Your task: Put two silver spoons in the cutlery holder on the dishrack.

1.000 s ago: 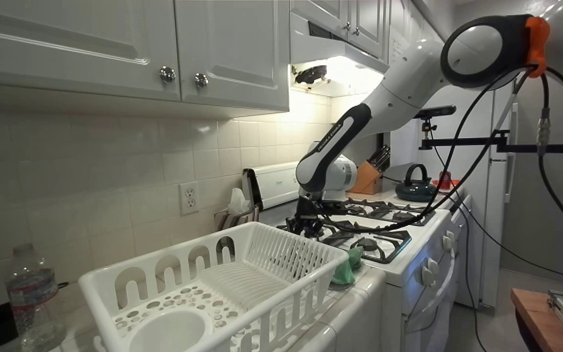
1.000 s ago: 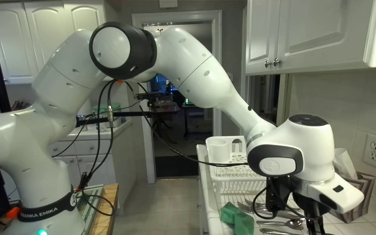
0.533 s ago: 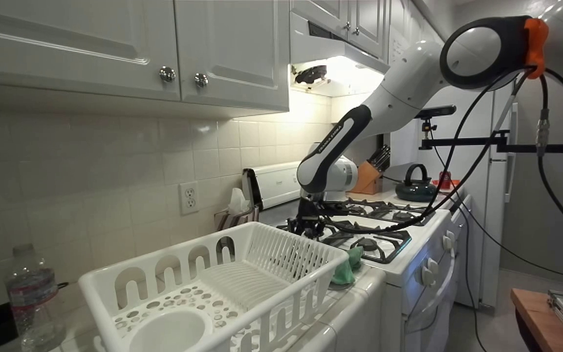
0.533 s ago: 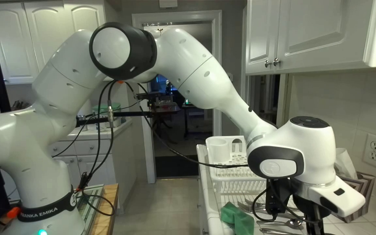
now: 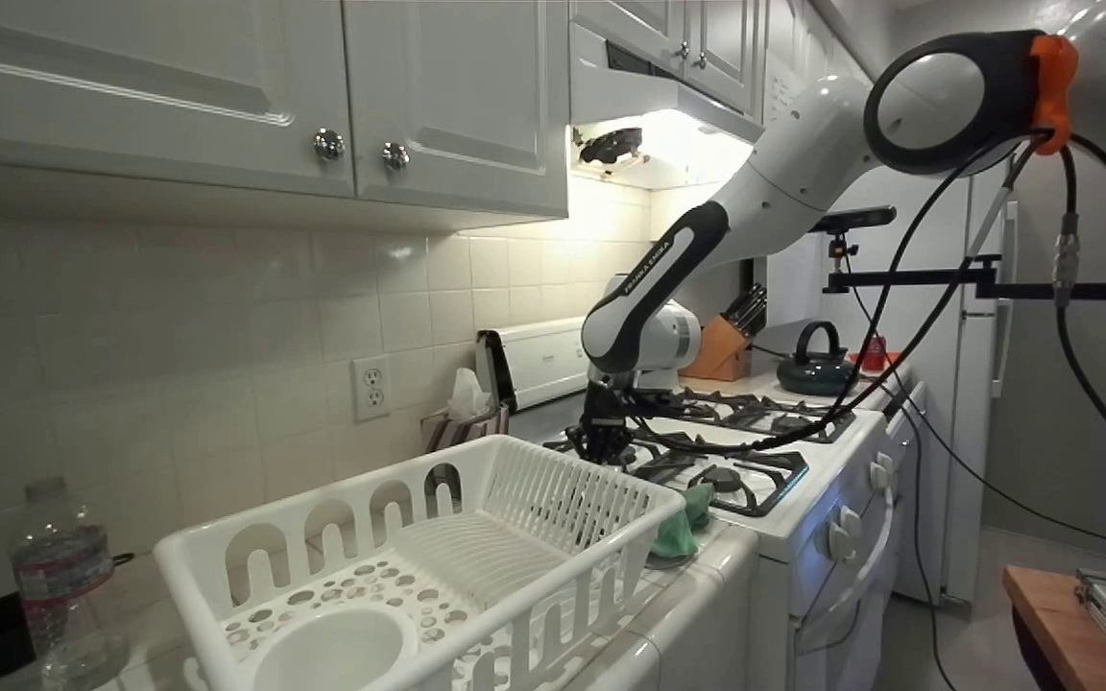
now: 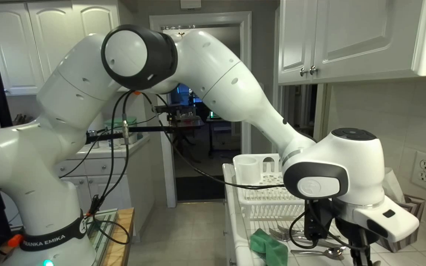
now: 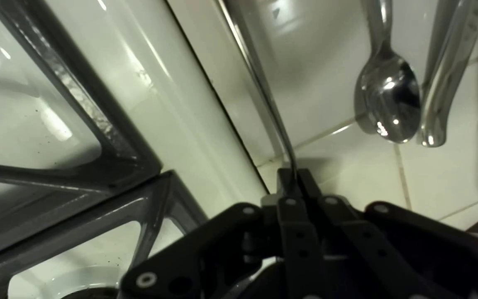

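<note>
A silver spoon, bowl hidden, has its thin handle [image 7: 260,81] running up from between my fingertips in the wrist view. My gripper [image 7: 297,176] is shut on it, beside the stove's edge. The handle's shadow lies apart from it on the tiles. Another silver spoon [image 7: 390,97] rests bowl-end towards me on the counter, also seen as a spoon [image 6: 334,252] in an exterior view. The white dishrack [image 5: 553,579] stands beyond my gripper [image 6: 362,258]. At its far end is the cutlery holder [image 6: 248,170], a round white cup with nothing visible inside.
A smooth metal handle [image 7: 438,104] lies beside the loose spoon. Several forks [image 6: 279,234] lie near the rack, with a green cloth [image 6: 270,247] at the counter's front. Black stove grates [image 7: 110,174] border the counter. A striped tissue box [image 6: 407,218] stands by the wall.
My gripper has closed, shifting slightly right in an exterior view. The silver handle that lay below the loose spoon there has left its place on the tiles.
</note>
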You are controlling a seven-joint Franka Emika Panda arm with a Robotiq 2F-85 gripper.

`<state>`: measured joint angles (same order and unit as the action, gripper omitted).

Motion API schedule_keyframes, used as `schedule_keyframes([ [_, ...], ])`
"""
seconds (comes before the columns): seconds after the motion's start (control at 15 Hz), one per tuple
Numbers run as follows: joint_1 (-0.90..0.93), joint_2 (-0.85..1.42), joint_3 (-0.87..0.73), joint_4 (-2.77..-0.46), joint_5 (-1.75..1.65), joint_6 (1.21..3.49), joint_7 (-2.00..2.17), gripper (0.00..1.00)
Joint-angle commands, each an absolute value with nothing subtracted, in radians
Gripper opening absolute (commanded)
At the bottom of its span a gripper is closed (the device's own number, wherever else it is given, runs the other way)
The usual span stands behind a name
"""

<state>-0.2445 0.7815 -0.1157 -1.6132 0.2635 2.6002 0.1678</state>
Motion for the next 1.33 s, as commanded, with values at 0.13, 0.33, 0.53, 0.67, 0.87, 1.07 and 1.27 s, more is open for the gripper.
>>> schedule_keyframes([
  [0.13, -0.239, 0.773, -0.116, -1.611, 0.255, 2.585, 0.181, 0.01],
  [0.33, -0.243, 0.722, -0.117, -1.656, 0.259, 2.602, 0.172, 0.01],
  [0.53, -0.255, 0.656, -0.108, -1.702, 0.272, 2.595, 0.158, 0.01],
  [0.67, -0.259, 0.611, -0.105, -1.729, 0.28, 2.585, 0.162, 0.01],
  [0.87, -0.257, 0.546, -0.102, -1.776, 0.285, 2.577, 0.157, 0.01],
  [1.07, -0.249, 0.493, -0.094, -1.818, 0.29, 2.574, 0.156, 0.01],
  [1.27, -0.235, 0.44, -0.082, -1.868, 0.294, 2.59, 0.152, 0.01],
])
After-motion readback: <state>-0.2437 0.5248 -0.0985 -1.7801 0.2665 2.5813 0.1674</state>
